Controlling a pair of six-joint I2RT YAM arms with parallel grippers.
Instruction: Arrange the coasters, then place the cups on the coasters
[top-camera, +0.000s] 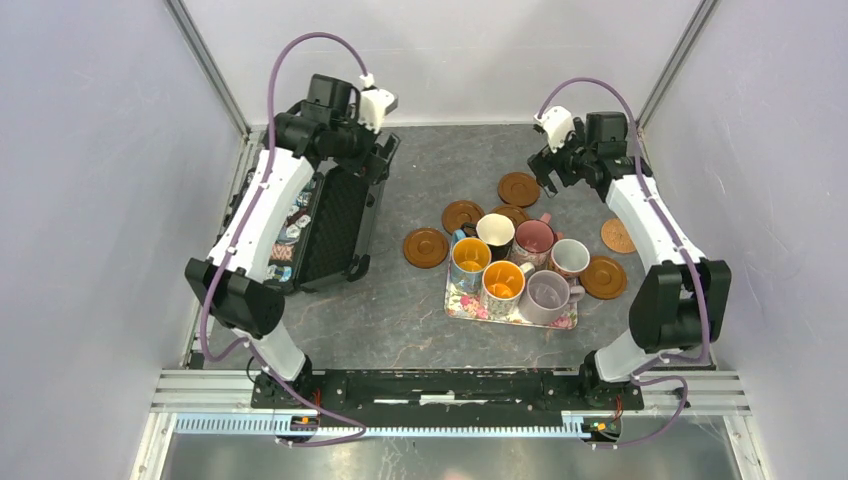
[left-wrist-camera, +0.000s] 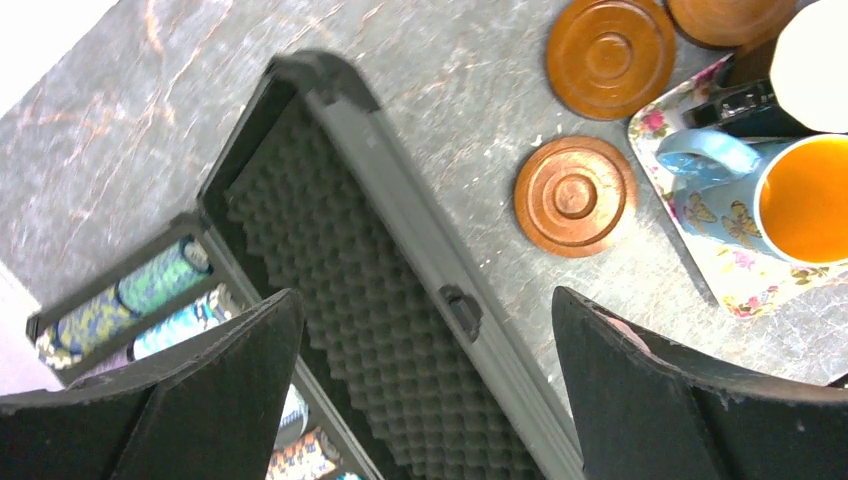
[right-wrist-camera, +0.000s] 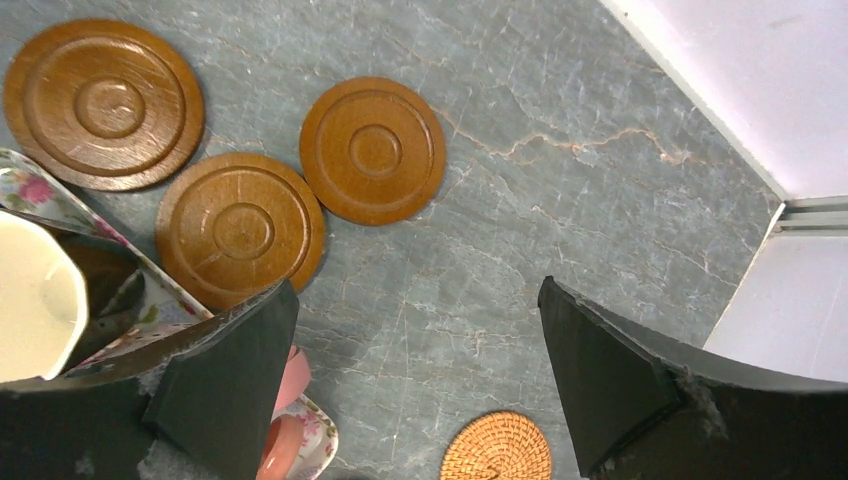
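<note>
Several cups stand packed together on a floral tray (top-camera: 462, 308): black (top-camera: 495, 235), pink (top-camera: 534, 238), white-pink (top-camera: 570, 258), blue (top-camera: 470, 262), white patterned (top-camera: 503, 285) and lilac (top-camera: 546, 295). Brown coasters (top-camera: 518, 188) (top-camera: 462, 216) (top-camera: 425, 247) (top-camera: 603, 277) lie round the tray, one (top-camera: 511, 213) half hidden behind the cups. A tan cork coaster (top-camera: 618, 236) lies at the right. My left gripper (left-wrist-camera: 428, 300) hangs open over the case's foam lid. My right gripper (right-wrist-camera: 415, 290) hangs open above bare table between the brown coasters (right-wrist-camera: 373, 150) and the cork coaster (right-wrist-camera: 497, 447).
An open black case (top-camera: 335, 225) with foam lining (left-wrist-camera: 380, 290) and rows of colourful patterned rolls lies at the left, under my left arm. White walls close in the table on the left, back and right.
</note>
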